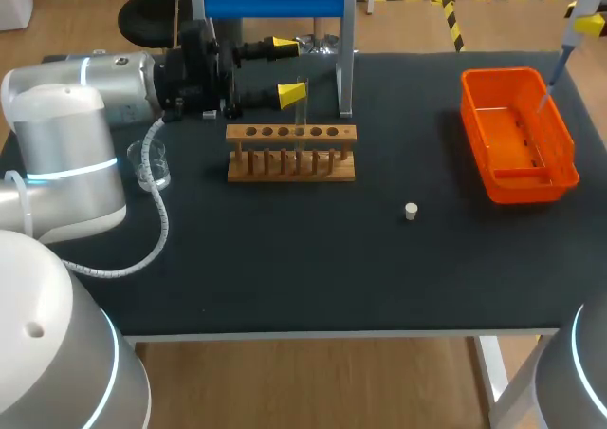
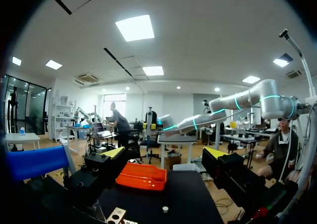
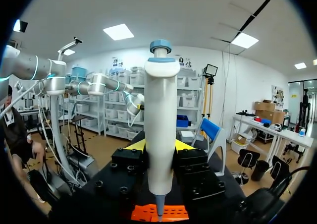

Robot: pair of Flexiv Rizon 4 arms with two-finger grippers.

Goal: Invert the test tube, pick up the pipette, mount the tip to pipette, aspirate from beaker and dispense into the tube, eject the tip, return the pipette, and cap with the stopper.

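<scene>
The pipette (image 3: pixel 161 130) stood upright, gripped from both sides by the right jaws, its narrow end hanging above the orange tray (image 1: pixel 522 190) at the worktop's (image 1: pixel 285 258) right. The test tube (image 1: pixel 302 116) stood in the wooden rack (image 1: pixel 285 175), just beside one finger of the left jaws, which gaped wide and held nothing. The stopper (image 1: pixel 411 211) lay between rack and tray. The beaker (image 1: pixel 152 168) sat left of the rack.

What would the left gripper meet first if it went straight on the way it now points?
Probably nothing soon: the left gripper points level across the table, with the rack and test tube seemingly below its line. The orange tray lies ahead but lower; depth is unclear.
</scene>
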